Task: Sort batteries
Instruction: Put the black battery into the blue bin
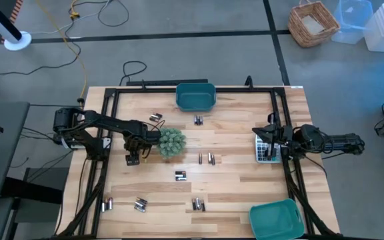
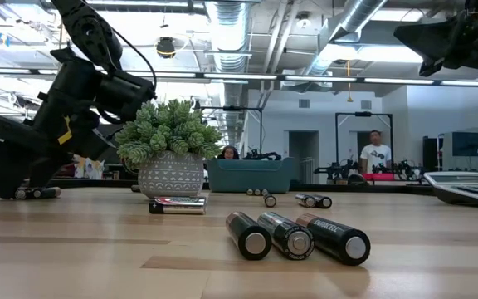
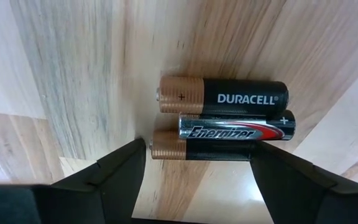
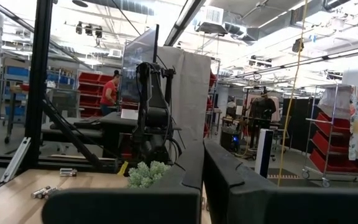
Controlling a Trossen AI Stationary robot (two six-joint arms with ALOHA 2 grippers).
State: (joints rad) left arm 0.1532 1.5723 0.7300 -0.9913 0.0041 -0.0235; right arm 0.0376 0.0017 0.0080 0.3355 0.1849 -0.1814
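Beside the small potted plant (image 1: 172, 142), on the left half of the table (image 1: 232, 187), the left gripper (image 1: 133, 158) was held low with its fingers (image 3: 114, 171) spread wide, one to each end of a cluster of three batteries (image 3: 222, 126) lying side by side on the wood. Nothing was grasped; the nearest cell of the cluster lay between the pads, so the pose was judged to be a line-up for picking a single cell. Other batteries (image 1: 207, 159) were left scattered in small groups over the table, one group just in front of the teal bin (image 1: 196, 96) at the far edge and all well apart from the second teal bin (image 1: 277, 219) at the near right corner; none could be seen in either. The right gripper (image 1: 272, 141) was kept clenched and empty above the calculator (image 1: 264, 148), evidently waiting out of the way.
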